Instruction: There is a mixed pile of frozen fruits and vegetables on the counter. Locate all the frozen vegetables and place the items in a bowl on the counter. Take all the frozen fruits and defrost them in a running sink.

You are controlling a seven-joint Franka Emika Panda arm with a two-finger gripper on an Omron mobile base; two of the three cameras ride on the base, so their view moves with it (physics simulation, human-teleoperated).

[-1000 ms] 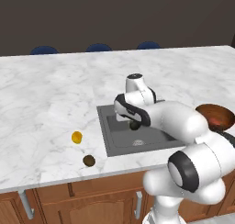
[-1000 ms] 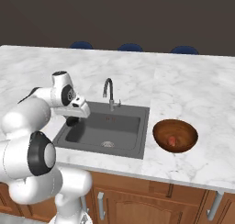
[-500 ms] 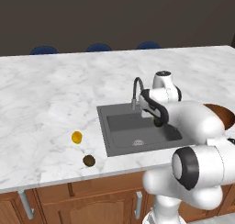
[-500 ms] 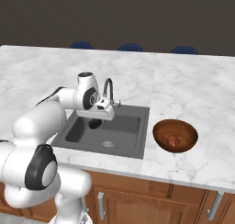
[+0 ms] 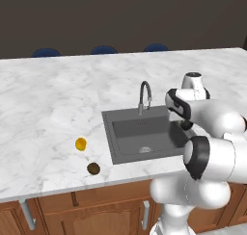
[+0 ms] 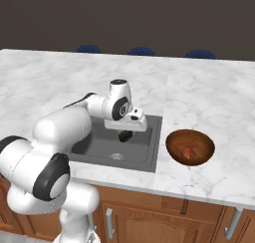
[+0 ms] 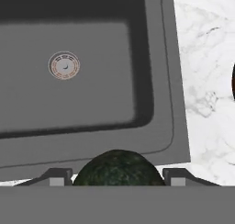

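I have the dark green ball (image 7: 117, 168) clamped in the end effector (image 6: 125, 135), over the sink's (image 6: 99, 143) right edge; next I carry it right to the bowl (image 6: 174, 148) on the bench (image 6: 209, 102).

Counted: one yellow-orange ball (image 5: 80, 144), one olive-brown ball (image 5: 93, 168), one dark green ball (image 7: 118, 169), one red-orange piece (image 6: 187, 152), one bowl (image 6: 174, 139), one sink (image 5: 126, 135), one faucet (image 5: 144, 97).

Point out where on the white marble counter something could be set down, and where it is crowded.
The white marble counter is bare to the back left of the dark grey square sink and behind its curved faucet. Right of the sink, the wide wooden bowl takes the front strip; behind it is free. The front left holds a yellow-orange ball and an olive-brown ball.
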